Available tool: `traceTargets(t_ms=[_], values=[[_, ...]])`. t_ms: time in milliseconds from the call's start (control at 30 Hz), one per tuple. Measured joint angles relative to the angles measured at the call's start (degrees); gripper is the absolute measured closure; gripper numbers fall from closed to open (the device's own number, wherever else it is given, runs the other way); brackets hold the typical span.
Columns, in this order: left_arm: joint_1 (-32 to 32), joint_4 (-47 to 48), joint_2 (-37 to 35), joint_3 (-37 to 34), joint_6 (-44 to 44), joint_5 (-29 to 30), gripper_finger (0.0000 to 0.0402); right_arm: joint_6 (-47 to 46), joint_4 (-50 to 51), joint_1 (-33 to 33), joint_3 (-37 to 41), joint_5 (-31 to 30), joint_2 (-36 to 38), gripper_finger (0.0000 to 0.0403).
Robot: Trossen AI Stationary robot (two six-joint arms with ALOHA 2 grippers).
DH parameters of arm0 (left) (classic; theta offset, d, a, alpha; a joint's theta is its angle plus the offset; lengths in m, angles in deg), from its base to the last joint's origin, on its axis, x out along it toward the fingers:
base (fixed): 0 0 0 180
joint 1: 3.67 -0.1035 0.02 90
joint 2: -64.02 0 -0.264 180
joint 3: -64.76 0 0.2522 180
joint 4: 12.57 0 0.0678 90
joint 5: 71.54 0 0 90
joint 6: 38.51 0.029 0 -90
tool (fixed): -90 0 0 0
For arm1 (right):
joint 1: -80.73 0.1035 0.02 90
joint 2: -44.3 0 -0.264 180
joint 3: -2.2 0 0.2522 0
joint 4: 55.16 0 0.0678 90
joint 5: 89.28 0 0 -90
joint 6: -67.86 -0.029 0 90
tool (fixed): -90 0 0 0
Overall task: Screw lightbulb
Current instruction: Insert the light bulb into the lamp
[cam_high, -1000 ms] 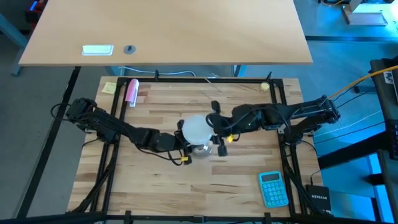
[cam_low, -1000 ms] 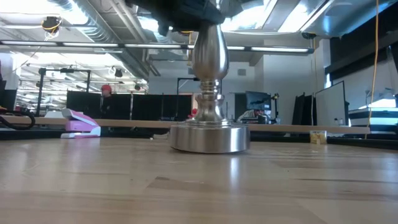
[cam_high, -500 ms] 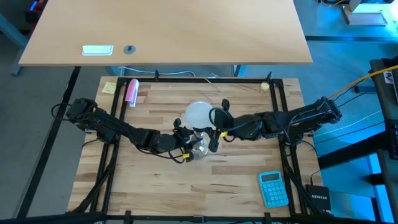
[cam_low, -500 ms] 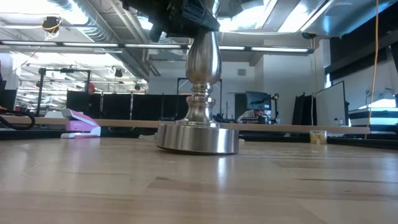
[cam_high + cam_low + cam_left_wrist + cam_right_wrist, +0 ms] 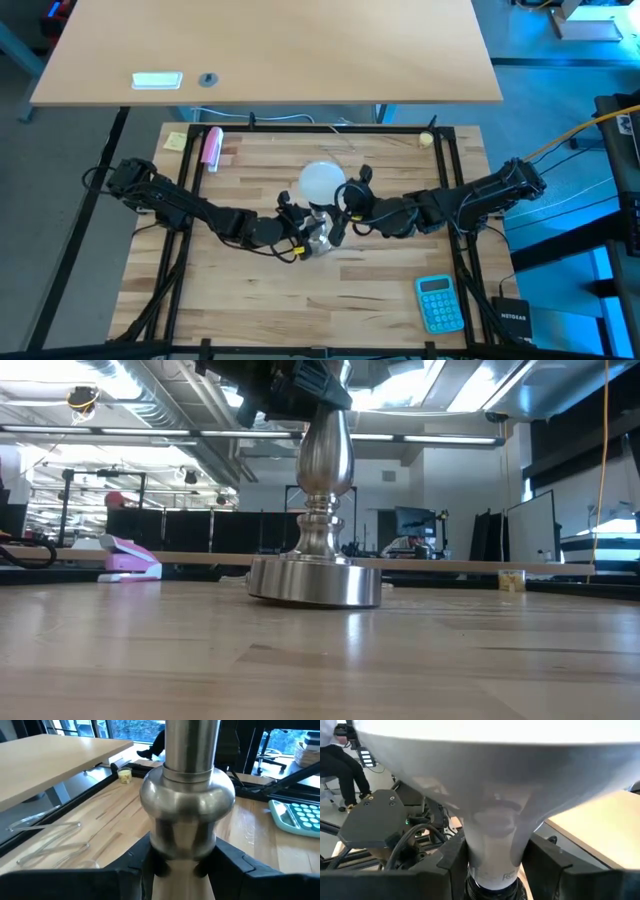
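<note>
The left end effector is clamped on the lamp stand at mid-table. The right end effector grips the neck of the lightbulb above the socket. Risk: the bulb appears offset from the stand's axis, so cross-threading or slippage could follow.

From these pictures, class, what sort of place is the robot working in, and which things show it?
Probably an open robotics lab or workshop. Exposed ceiling ducts run overhead, desks carry monitors behind the wooden table, and a second bench stands beside it. Both arms work on a lamp stand.
</note>
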Motion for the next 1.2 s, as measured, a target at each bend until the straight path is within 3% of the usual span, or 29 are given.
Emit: traceTargets(t_ms=[267,600,900,1000,1200], values=[[0.27,0.7,-0.73,0.55,-0.19,-1.02,0.0161,1.89,-0.15,-0.06,0.02,4.09,0.89,0.0246],[1.12,8.18,-5.33,-0.48,3.34,-7.16,0.0138,4.74,-0.01,-0.06,0.11,11.38,1.81,0.0246],[-7.28,4.68,-4.73,-5.28,10.14,-27.6,0.0142,5.98,-0.13,-0.06,0.11,14.05,1.84,0.0246],[-11.43,-0.53,-4.3,-8.14,8.56,-40.8,0.0154,6.17,-0.24,-0.06,0.11,14.06,1.83,0.0246],[-14.62,-7.43,-4.12,-11.51,13.09,-50.56,0.0176,6.21,-0.41,0.0,0.09,15.75,1.83,0.0246]])
